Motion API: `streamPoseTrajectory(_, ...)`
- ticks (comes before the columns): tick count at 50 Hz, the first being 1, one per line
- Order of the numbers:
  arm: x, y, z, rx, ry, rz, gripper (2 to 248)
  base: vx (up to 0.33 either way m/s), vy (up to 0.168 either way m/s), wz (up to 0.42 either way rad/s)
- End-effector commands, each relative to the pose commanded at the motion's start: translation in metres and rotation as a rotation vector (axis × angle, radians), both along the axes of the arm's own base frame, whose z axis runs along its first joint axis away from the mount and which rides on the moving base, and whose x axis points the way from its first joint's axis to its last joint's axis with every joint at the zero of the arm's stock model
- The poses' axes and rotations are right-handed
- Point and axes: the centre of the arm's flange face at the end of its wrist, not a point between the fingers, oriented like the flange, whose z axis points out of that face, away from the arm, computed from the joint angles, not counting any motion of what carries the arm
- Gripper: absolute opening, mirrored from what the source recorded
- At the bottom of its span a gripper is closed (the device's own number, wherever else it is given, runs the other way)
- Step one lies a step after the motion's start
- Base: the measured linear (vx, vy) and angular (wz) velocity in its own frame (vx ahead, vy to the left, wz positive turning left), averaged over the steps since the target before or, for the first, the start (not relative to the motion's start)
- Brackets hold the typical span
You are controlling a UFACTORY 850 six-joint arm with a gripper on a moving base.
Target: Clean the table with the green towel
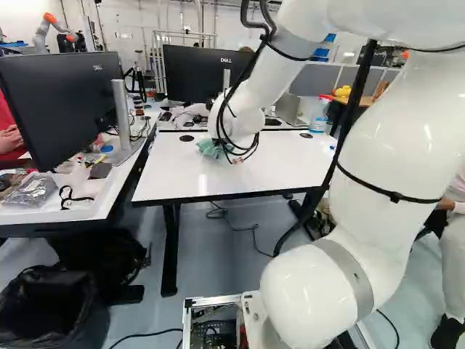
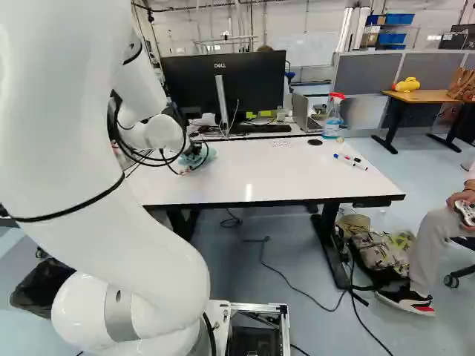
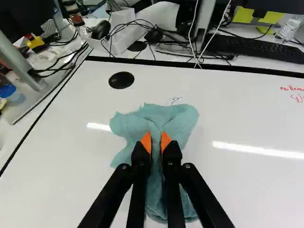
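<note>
The gripper is largely hidden behind my arm's wrist and cables in the left base view, with its lower part just above the table. In the wrist view the gripper is shut on the green towel, a bunched fold pinched between the orange pads. The towel spreads on the white table around the fingertips. Dark scribbles show just past its far edge, and red writing stands farther off on the tabletop. Two markers lie near the table's right side in the right base view.
A spray bottle stands at the table's far right corner. Behind the table are a monitor and a keyboard. Another desk with a monitor adjoins at the left. Another robot stands far back. A person sits at the right.
</note>
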Motion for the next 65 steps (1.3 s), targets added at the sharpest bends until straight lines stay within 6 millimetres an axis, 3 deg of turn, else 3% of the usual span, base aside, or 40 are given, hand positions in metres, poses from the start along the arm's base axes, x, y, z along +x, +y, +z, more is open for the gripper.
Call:
streamPoseTrajectory(33, 0.011, -0.002, -0.037, -0.017, 0.075, -0.008, 42, 0.000, 0.000, 0.000)
streamPoseTrajectory(65, 0.010, -0.002, -0.039, -0.021, 0.099, -0.008, 42, 0.000, 0.000, 0.000)
